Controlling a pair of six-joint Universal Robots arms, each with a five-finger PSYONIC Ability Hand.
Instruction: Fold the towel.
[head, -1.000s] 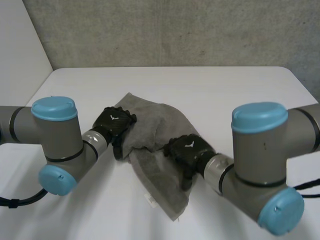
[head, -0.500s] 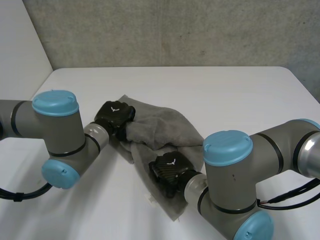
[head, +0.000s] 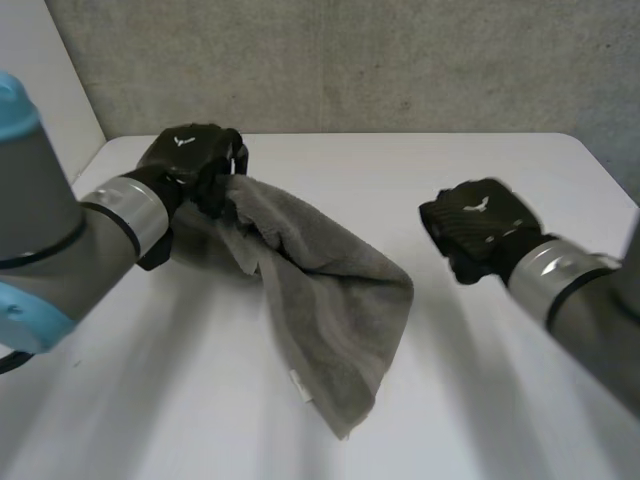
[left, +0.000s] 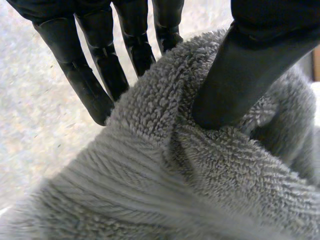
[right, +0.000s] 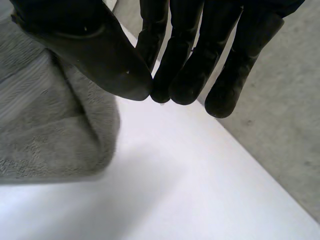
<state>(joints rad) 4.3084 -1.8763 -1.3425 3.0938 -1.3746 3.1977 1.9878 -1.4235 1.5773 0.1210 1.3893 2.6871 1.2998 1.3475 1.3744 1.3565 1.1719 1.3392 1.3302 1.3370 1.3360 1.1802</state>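
The grey towel (head: 330, 290) hangs from my left hand (head: 190, 155), which is raised over the table's back left and shut on the towel's far end. From there the cloth slopes down and lies crumpled on the white table (head: 450, 170). In the left wrist view the thumb (left: 240, 75) presses the terry cloth (left: 150, 190) against the fingers (left: 95, 75) behind it. My right hand (head: 475, 225) is lifted to the right of the towel and apart from it. Its thumb meets its fingers (right: 200, 50) with nothing between them, and the towel (right: 45, 130) lies beside the thumb.
A grey wall runs behind the table's far edge. A small white label (head: 298, 384) shows on the towel's near edge. Bare tabletop (right: 190, 200) lies under my right hand.
Both hands have closed. My left hand rose toward the back left, pulling the towel's end up. My right hand left the towel and swung right, empty.
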